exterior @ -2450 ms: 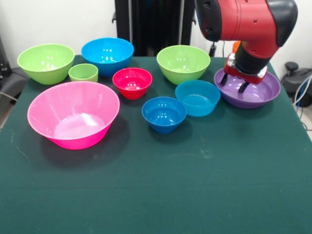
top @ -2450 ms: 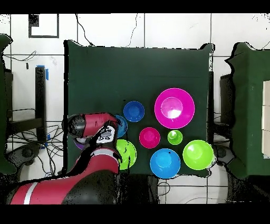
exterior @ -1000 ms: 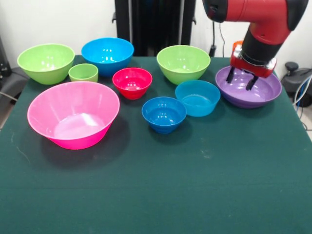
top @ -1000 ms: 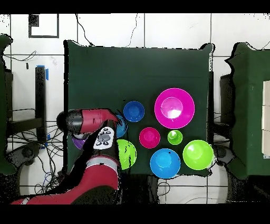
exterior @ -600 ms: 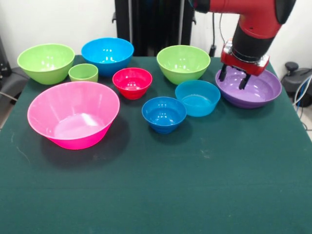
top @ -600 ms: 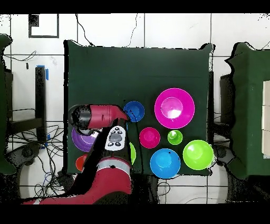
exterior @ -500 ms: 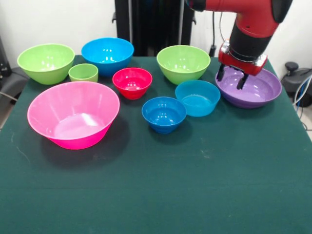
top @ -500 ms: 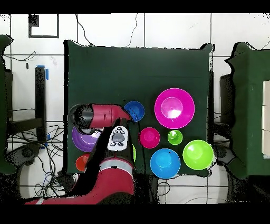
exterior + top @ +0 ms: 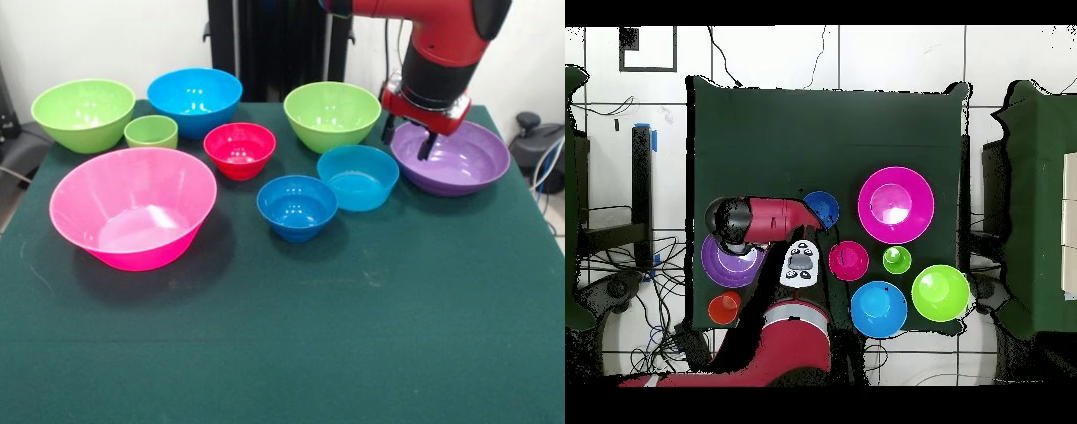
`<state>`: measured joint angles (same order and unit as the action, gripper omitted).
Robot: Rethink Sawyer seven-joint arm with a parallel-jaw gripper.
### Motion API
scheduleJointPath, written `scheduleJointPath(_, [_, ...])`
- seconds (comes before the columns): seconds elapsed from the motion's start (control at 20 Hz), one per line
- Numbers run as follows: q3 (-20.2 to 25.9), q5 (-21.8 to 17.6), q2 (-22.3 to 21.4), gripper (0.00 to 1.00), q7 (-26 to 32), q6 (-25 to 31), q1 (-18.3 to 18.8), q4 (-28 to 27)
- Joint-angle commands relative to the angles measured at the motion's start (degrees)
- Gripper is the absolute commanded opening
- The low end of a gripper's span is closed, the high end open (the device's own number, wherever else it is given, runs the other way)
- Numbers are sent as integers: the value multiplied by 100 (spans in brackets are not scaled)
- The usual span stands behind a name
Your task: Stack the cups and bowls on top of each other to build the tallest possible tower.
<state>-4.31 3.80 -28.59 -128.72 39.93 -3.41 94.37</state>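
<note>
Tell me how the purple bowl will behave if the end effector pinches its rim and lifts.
The purple bowl looks like thin, glossy plastic, so it is probably light and stiff but slippery under a pinch. It is wide and shallow, so held by one edge it would likely hang tilted. The end effector, fingers apart, hovers over its left rim beside the teal bowl.
</note>
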Motion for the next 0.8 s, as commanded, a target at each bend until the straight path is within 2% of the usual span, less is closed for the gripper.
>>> scheduleJointPath(0.05, [464, -336, -11, 100, 120, 49, 80, 611])
scheduleJointPath(0.6, [572, -198, -64, 100, 21, -28, 100, 920])
scheduleJointPath(0.8, [590, -196, -28, 100, 66, -11, 182, 876])
